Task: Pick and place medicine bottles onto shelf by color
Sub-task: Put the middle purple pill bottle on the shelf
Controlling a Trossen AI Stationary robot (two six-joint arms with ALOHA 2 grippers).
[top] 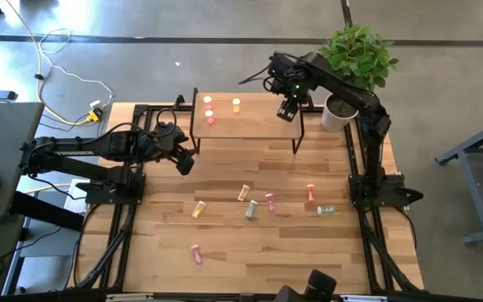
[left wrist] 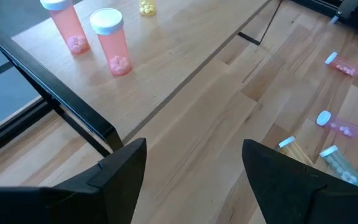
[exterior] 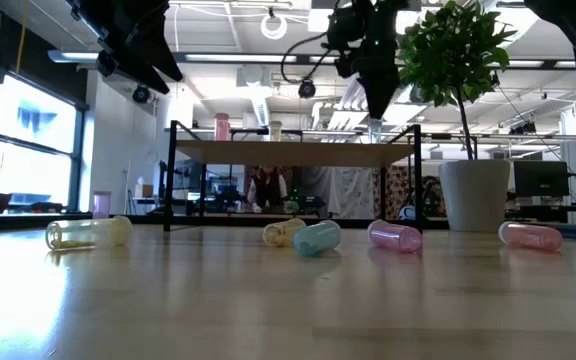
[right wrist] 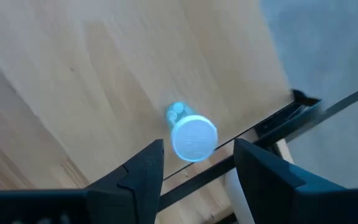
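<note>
Standing upright on the shelf (top: 246,124) are three bottles at its left end: two red-orange bottles (left wrist: 95,37) with small pills inside and one yellow bottle (top: 236,105). A pale green bottle (right wrist: 191,134) stands at the shelf's right end, just below the spread fingers of the right gripper (top: 288,111), which do not press it. The left gripper (top: 184,159) hovers open off the shelf's near-left corner, holding nothing. Seven bottles lie on the wooden table (top: 225,260): two yellow, three pink, two pale green. A potted plant (top: 350,63) sits at the far right. The low view shows an office room behind.
</note>
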